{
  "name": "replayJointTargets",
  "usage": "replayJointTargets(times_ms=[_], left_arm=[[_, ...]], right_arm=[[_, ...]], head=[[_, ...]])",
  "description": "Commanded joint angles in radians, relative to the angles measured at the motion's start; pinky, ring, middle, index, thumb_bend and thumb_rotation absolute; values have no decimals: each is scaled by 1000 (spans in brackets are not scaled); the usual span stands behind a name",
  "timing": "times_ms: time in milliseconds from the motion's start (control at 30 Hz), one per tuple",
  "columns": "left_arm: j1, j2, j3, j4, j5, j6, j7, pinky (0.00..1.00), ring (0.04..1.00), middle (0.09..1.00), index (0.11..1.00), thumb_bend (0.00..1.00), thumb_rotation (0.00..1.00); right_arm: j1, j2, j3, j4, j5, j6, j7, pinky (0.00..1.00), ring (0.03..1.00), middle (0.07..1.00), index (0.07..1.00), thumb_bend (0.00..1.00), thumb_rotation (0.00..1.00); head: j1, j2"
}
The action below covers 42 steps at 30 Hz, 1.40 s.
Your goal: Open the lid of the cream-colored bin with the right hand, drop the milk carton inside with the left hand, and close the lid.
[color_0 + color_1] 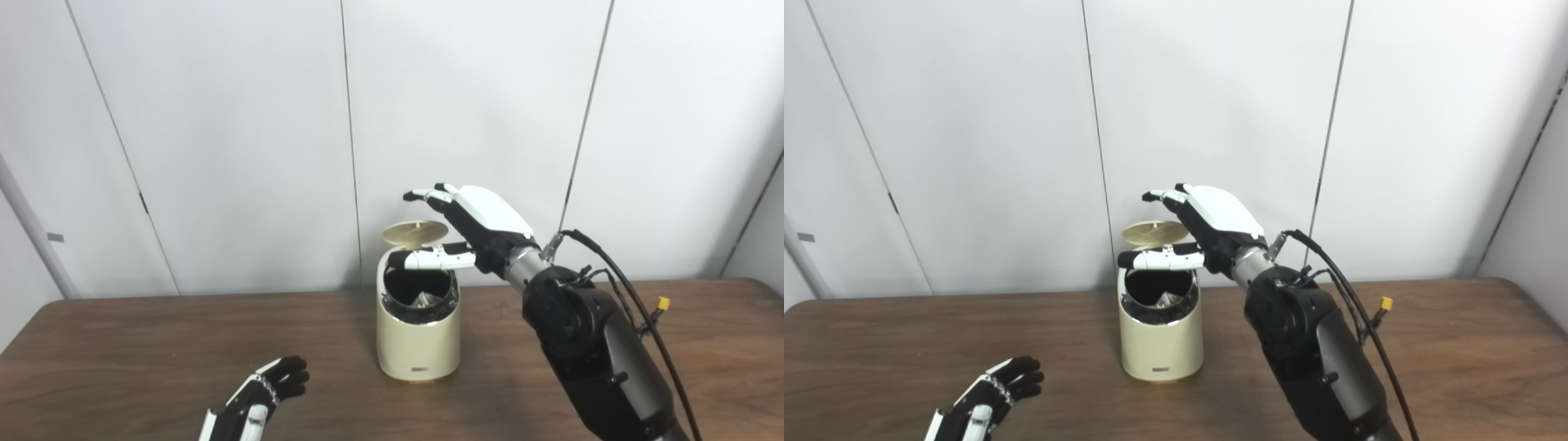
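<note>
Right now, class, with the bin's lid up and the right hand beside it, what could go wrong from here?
1. The right hand reaches around the raised lid; pushing it down hard could tip the cream-colored bin, which nothing steadies.
2. Its thumb lies across the bin's opening, so it might get pinched under the closing lid.
3. The left hand hovers far from the bin, too far to catch it.

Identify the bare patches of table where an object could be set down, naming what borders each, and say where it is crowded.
Bare table lies between the left edge and the cream bin, behind the left hand. More lies between the right arm and the right edge. It is crowded above the bin, where the right hand hovers by the raised lid.
</note>
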Motion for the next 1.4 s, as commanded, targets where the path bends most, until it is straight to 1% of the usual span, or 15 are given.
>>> replayJointTargets(times_ms=[0,133,233,333,400,467,567,633,700,733,833,967,1167,1300,1367], left_arm=[[-4,-6,3,-27,-9,-4,-5,750,763,791,791,201,831],[-6,-9,4,-26,-4,-9,-5,747,761,787,784,194,819],[-6,-8,6,-27,3,-7,-5,744,765,793,788,200,837],[-6,-10,8,-31,-1,0,-3,740,762,790,784,209,823],[-6,-12,9,-30,-4,-4,-3,740,760,784,778,205,797],[-6,-14,12,-30,5,-7,-1,733,757,780,775,201,794],[-8,-17,16,-29,11,-9,2,724,752,775,771,198,793],[-8,-19,18,-30,8,-4,2,734,753,775,771,201,780],[-8,-18,19,-30,6,-6,-1,733,754,774,770,207,776],[-8,-18,20,-29,5,-8,-2,733,754,774,770,207,775],[-9,-17,21,-32,5,-8,-3,728,751,770,767,211,772],[-7,-16,21,-41,5,0,-3,725,753,771,766,211,773],[-3,-15,20,-49,-5,8,-7,739,748,767,764,211,775],[1,-16,22,-57,-3,13,-5,736,749,764,762,201,754],[6,-18,22,-68,3,16,-2,727,745,758,757,202,749]], right_arm=[[-60,-2,-3,-23,-1,4,-12,900,982,877,828,832,845],[-52,-5,0,-28,5,5,-12,959,972,866,812,834,847],[-40,-7,4,-38,7,-7,-21,973,951,860,797,827,852],[-27,-9,9,-59,0,-3,-18,989,931,855,785,815,858],[-16,-7,14,-79,-12,13,-7,941,912,903,787,840,895],[-5,-6,18,-98,-15,22,-2,930,912,907,783,844,899],[17,-3,21,-114,-13,24,-7,936,916,888,779,840,903],[28,1,24,-121,-17,31,-9,937,896,892,779,835,899],[45,6,23,-126,-12,30,-18,890,876,882,770,836,882],[50,8,21,-127,-10,29,-21,887,875,878,768,838,877],[65,3,23,-129,-6,15,-25,914,873,869,765,833,883],[82,-4,26,-129,-1,0,-27,962,887,830,762,827,900],[112,-8,28,-133,8,-4,-35,932,893,779,749,809,880],[136,-10,31,-140,6,6,-30,927,888,805,756,822,887],[150,-13,33,-145,9,0,-32,925,887,793,756,819,895]], head=[[0,1],[0,3],[0,3],[-2,5],[-2,5],[-4,8],[-5,9],[-4,11],[-5,13],[-5,13],[-6,16],[-9,22],[-9,33],[-8,38],[-7,44]])
